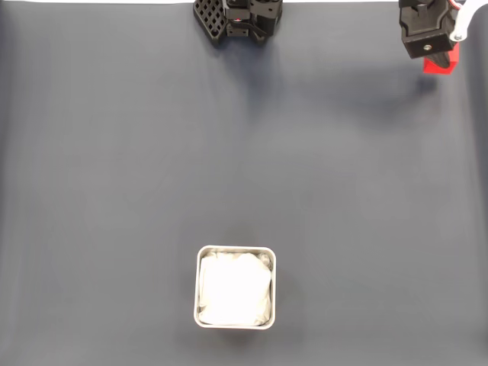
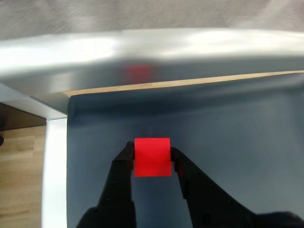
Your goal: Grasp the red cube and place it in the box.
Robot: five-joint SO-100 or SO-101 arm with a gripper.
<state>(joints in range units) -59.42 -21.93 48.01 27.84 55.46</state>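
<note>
A dark grey cloth-covered table (image 1: 152, 152) spreads across the fixed view, its surface smooth apart from faint creases. Along the top edge of that view sits the black, perforated base of the robot arm (image 1: 236, 19), slightly left of centre. In the wrist view a broad, shiny silver-grey metal rail (image 2: 152, 52) runs across the far edge of the table, carrying a blurred red reflection, with a thin strip of pale wood showing beneath it and wood-toned flooring at lower left.

The small square light-grey metal box with rounded corners and a crumpled white lining (image 1: 200, 286) stands low in the fixed view, just left of centre, well apart from the arm.

The black two-finger gripper (image 2: 152, 159) is seen at the top right corner of the fixed view (image 1: 438, 57). In the wrist view its two fingers reach up from the bottom edge and pinch the small bright red plain-faced cube (image 2: 152, 156) between their tips, one finger pressed to each side face. In the fixed view the red cube (image 1: 441, 62) peeks out below the gripper's black body, far across the table from the box, close to the table's far right corner.
</note>
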